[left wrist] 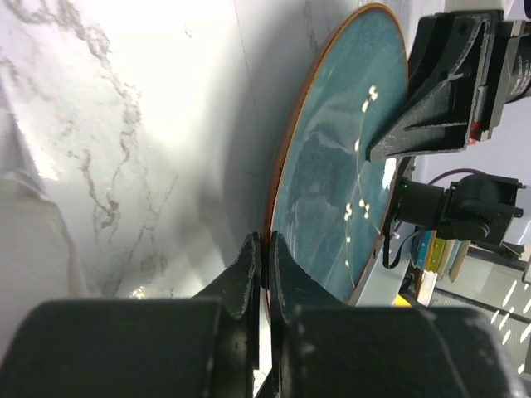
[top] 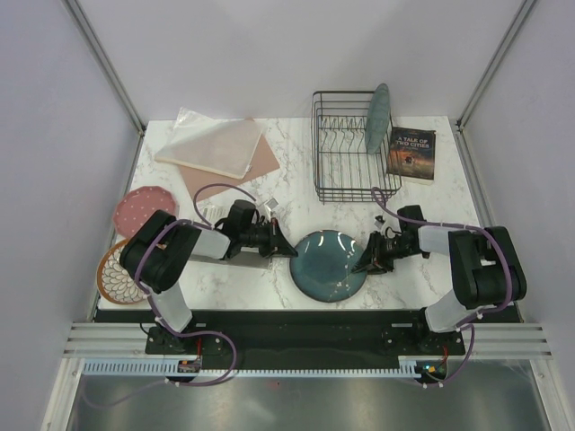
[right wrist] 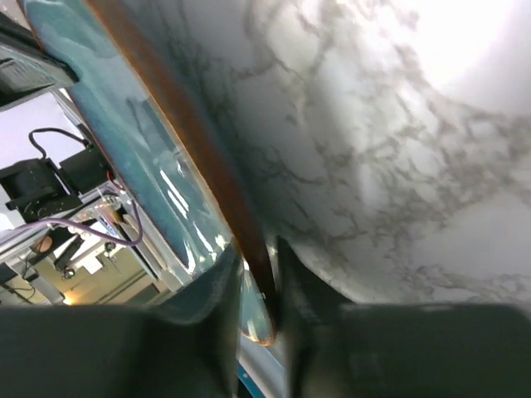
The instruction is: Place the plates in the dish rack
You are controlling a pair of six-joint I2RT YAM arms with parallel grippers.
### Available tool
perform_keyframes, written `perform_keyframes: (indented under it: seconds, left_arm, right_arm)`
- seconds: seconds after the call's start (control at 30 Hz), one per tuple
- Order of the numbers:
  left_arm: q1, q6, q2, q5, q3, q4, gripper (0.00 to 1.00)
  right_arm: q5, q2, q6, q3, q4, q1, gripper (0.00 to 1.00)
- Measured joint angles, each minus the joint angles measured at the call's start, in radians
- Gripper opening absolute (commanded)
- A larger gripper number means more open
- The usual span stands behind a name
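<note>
The dark blue plate (top: 331, 263) is at the table's front middle, between my two grippers. My left gripper (top: 289, 249) is shut on its left rim; in the left wrist view the fingertips (left wrist: 249, 264) pinch the brown edge of the plate (left wrist: 332, 191). My right gripper (top: 367, 260) is closing on the right rim; in the right wrist view the plate's edge (right wrist: 207, 157) sits between the jaws. The teal-green plate (top: 377, 118) stands upright in the black wire dish rack (top: 334, 184). The reddish-pink speckled plate (top: 144, 211) and the whitish patterned plate (top: 115, 277) lie at the left edge.
A book (top: 411, 153) lies right of the rack. A pinkish-brown sheet (top: 260, 166) with a clear plastic bag (top: 208, 144) on it lies at the back left. A small clear item (top: 269, 205) sits behind my left arm.
</note>
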Motion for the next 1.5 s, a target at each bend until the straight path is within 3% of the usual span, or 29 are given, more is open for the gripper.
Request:
perform_keyframes:
  seconds: [0.03,0.13,0.2,0.23,0.27,0.37,0.6,0.67,0.7,0.87,1.07,1.23,1.5]
  left_arm:
    - [0.001,0.0,0.0,-0.003,0.0,0.0,0.07]
    - [0.007,0.0,0.006,-0.023,0.001,-0.007,0.08]
    - [0.011,0.0,0.013,-0.031,0.005,-0.007,0.14]
    - [0.011,0.0,0.014,-0.034,0.008,-0.009,0.2]
    - [0.011,0.0,0.016,-0.039,0.012,-0.013,0.36]
    - [0.006,0.003,0.013,-0.044,0.039,-0.069,0.52]
    - [0.091,0.167,-0.192,-0.02,0.144,-0.364,0.62]
    - [0.153,0.23,-0.281,-0.014,0.204,-0.467,0.94]
    - [0.179,0.266,-0.328,-0.016,0.229,-0.505,1.0]
    - [0.219,0.403,-0.5,-0.07,0.305,-0.616,1.0]
    - [0.213,0.494,-0.465,-0.255,0.404,-0.677,1.0]
    - [0.222,0.555,-0.449,-0.344,0.421,-0.697,1.0]
    - [0.223,0.566,-0.418,-0.356,0.423,-0.687,1.0]
  right_arm:
    - [-0.002,-0.002,0.008,-0.01,0.009,-0.002,0.12]
    - [-0.039,-0.026,0.022,-0.019,0.019,-0.007,0.04]
    - [-0.049,-0.042,0.023,-0.019,0.025,-0.006,0.0]
    - [-0.048,-0.047,0.023,-0.019,0.025,-0.005,0.0]
    - [-0.048,-0.05,0.022,-0.018,0.025,-0.005,0.0]
    - [-0.033,-0.074,0.017,0.002,0.002,0.003,0.0]
    - [0.02,-0.171,-0.05,0.193,-0.151,0.012,0.0]
    - [0.025,-0.172,-0.09,0.29,-0.219,0.012,0.0]
    - [0.026,-0.172,-0.113,0.339,-0.253,0.014,0.0]
    - [0.034,-0.151,-0.21,0.582,-0.406,0.04,0.0]
    - [0.09,0.03,-0.219,0.982,-0.449,0.068,0.0]
    - [0.264,0.221,-0.158,1.333,-0.38,0.061,0.0]
    - [0.603,0.361,-0.027,1.54,-0.288,0.051,0.0]
